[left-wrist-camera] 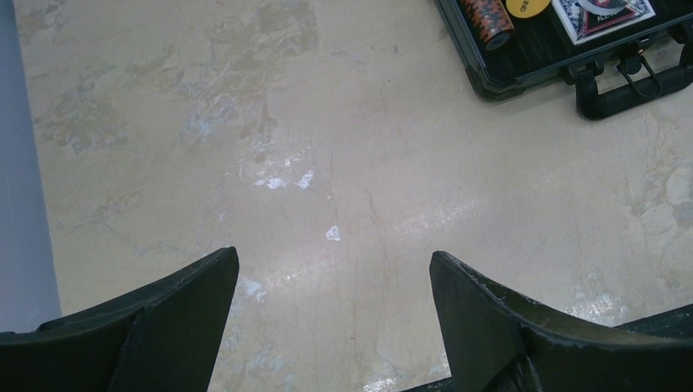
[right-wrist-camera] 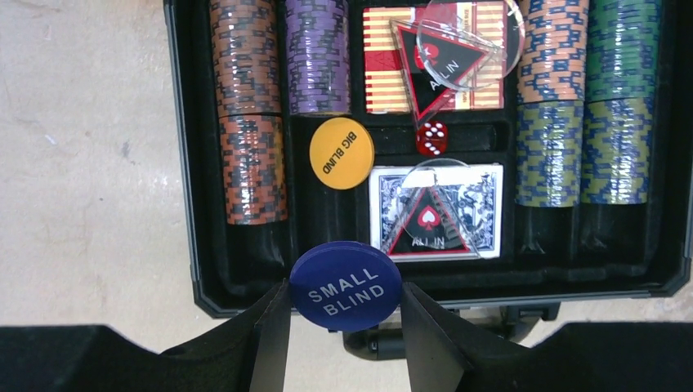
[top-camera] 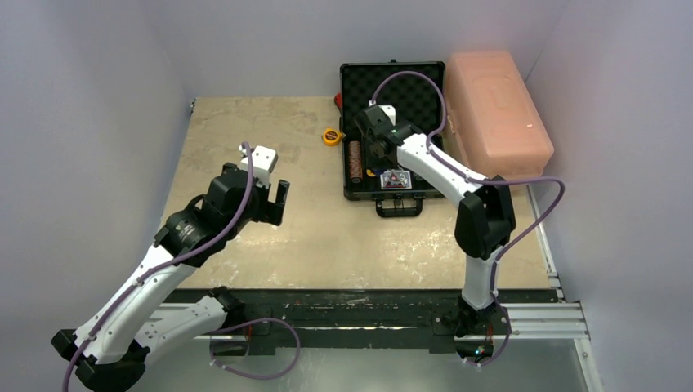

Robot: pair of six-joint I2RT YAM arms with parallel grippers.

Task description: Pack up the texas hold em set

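While the packing is under way, the beige tabletop (top-camera: 245, 139) carries the black briefcase (top-camera: 351, 184) at its back, just right of centre, with the foam-lined lid (top-camera: 409, 102) thrown back. The tray is largely filled. Chip stacks (right-wrist-camera: 249, 114) lie in grooves on both sides, and two card decks (right-wrist-camera: 486, 212) sit in the middle, one behind the other. A yellow button (right-wrist-camera: 342, 153) marked BIG BLIND rests between the left stacks and the decks, and a red die (right-wrist-camera: 431, 137) lies just beside it.

The right fingers (right-wrist-camera: 270, 351) are clamped edge-on upon the blue button (right-wrist-camera: 346, 285) marked SMALL BLIND. In the wrist view it hangs over the near rim of the tray. The left fingers (left-wrist-camera: 163, 318) stand wide apart and hold nothing, over bare tabletop well to the left of the case.

The step in hand appears to be stowing the blue button. The next move probably calls for carrying it a little farther in, to the free foam just near of the yellow button. There it would be lowered flat and the fingers spread. The lid is not yet shut.
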